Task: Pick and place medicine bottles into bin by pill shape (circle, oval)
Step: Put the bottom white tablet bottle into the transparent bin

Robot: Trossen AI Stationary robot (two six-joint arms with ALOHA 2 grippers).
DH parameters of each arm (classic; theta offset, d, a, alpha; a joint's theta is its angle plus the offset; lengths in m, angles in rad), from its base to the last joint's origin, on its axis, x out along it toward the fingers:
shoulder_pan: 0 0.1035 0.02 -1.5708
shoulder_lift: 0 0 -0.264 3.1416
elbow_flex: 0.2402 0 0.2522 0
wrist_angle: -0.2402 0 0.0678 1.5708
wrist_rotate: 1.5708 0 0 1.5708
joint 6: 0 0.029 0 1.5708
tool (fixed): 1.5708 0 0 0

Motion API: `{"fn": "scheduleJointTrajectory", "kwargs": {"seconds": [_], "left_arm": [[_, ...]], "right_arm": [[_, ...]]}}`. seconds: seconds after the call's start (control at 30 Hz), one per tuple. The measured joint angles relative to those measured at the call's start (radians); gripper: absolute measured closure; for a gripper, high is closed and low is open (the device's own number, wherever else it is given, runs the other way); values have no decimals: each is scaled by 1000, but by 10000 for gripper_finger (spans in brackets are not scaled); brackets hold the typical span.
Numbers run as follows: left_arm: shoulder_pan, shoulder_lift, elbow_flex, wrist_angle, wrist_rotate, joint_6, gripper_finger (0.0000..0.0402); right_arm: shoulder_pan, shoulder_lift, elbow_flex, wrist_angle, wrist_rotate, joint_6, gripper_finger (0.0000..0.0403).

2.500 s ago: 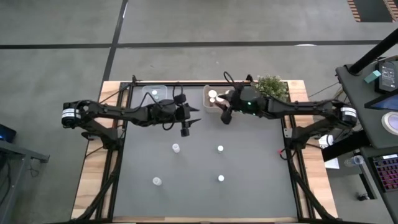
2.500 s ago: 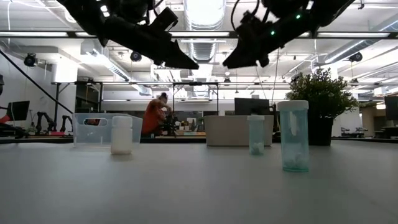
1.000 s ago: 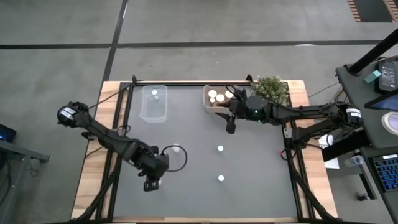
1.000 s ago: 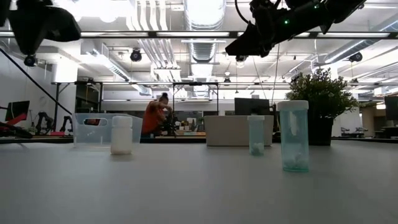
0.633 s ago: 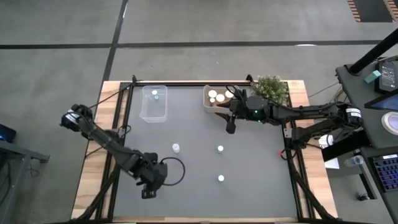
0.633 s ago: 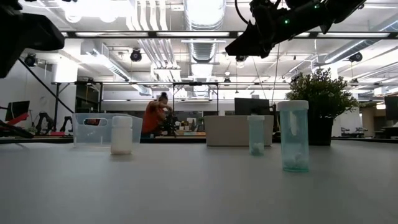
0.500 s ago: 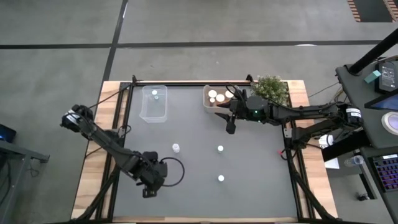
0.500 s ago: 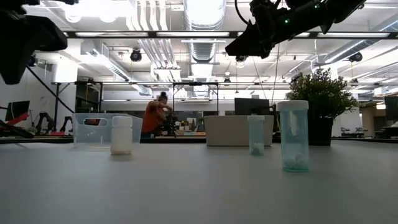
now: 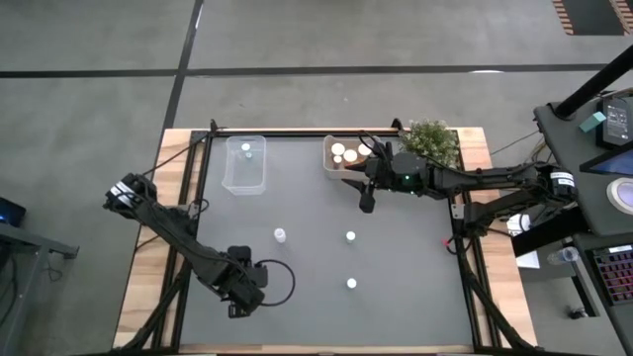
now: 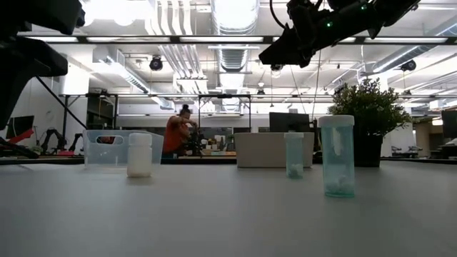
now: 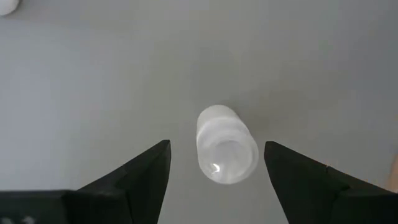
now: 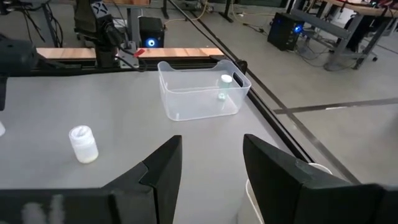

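My left gripper (image 9: pixel 237 300) is open at the table's near left, pointing down over a small pale bottle with a white cap (image 11: pixel 227 146). The bottle stands on the table between the two fingers, apart from both. The gripper hides it in the high view. My right gripper (image 9: pixel 366 201) is open and empty above the table, just near of the tan bin (image 9: pixel 330 164). Three more bottles stand on the table: one (image 9: pixel 280 235) left of the middle, one (image 9: pixel 350 236) at the middle, and one (image 9: pixel 351 284) nearer the front.
A clear bin (image 9: pixel 229 170) at the far left holds one bottle (image 9: pixel 246 150). The tan bin holds several white-capped bottles (image 9: pixel 338 152). A green potted plant (image 9: pixel 432 138) stands at the far right. A person (image 10: pixel 177 133) is in the room beyond the table.
My left gripper has gone a long way toward the table's near edge and come down over the bottle at the near left, staying open. My right arm has moved a little toward the near edge. No bottle has moved.
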Motion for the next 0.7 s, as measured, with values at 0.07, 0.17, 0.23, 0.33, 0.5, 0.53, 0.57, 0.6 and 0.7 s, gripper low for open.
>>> {"fn": "scheduleJointTrajectory", "kwargs": {"seconds": [0.07,0.17,0.23,0.33,0.5,0.53,0.57,0.6,0.7], "left_arm": [[0,6,0,1,-2,0,160],[0,11,0,3,-6,1,174],[0,15,0,3,-6,1,188],[0,20,-2,7,-6,1,208],[0,20,-19,24,-1,1,240],[0,20,-19,26,0,1,248],[0,19,-19,26,0,1,257],[0,18,-19,25,0,5,266],[0,-1,-19,14,-1,35,282]], "right_arm": [[0,0,0,-2,0,0,239],[0,-1,-3,-1,0,0,239],[0,-1,-6,-1,0,0,239],[0,-1,-13,-1,0,5,239],[0,-1,-19,-1,0,11,239],[0,-1,-19,-1,0,11,239],[0,-1,-19,-1,0,11,239],[0,-1,-19,-1,0,11,239],[0,-1,-19,-1,0,11,239]]}}
